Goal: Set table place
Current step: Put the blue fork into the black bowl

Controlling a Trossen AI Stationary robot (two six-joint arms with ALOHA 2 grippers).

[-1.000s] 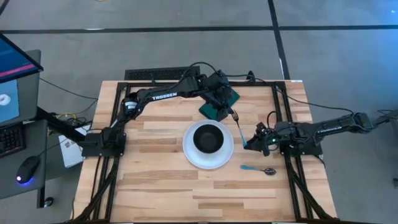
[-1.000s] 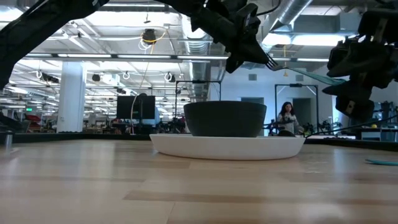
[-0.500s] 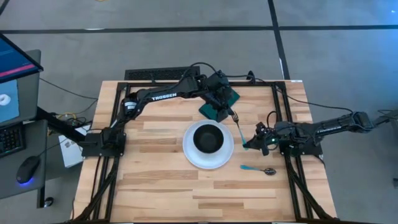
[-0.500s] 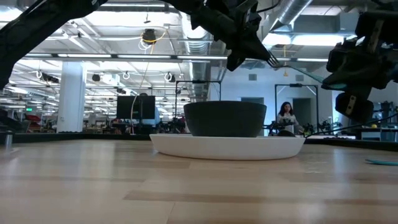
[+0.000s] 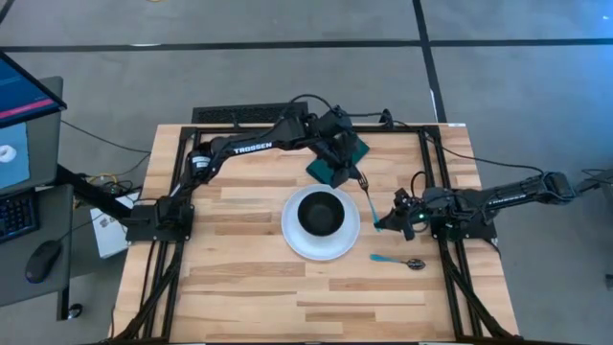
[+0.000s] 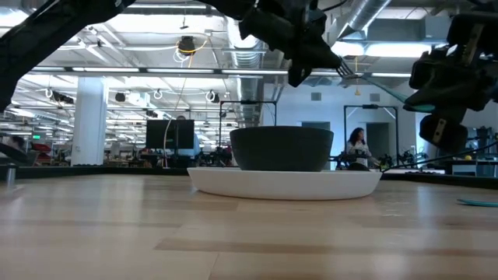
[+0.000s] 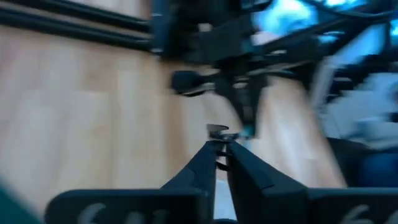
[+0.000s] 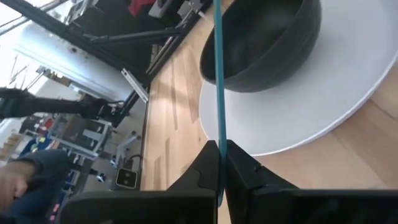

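Teal-handled fork is what we're looking at rn, held between both arms above the tabletop, just right of the white plate w/ the black bowl sitting in it. Right claw is pinched tight on the handle end; its wrist cam shows the thin teal handle running up from between the closed fingers. Left claw is clamped on the tine end, fingers nearly together in our left wrist view. Teal napkin lies at the far edge under the left arm. A teal-handled spoon rests on the wood right of the plate, in front of the right claw.
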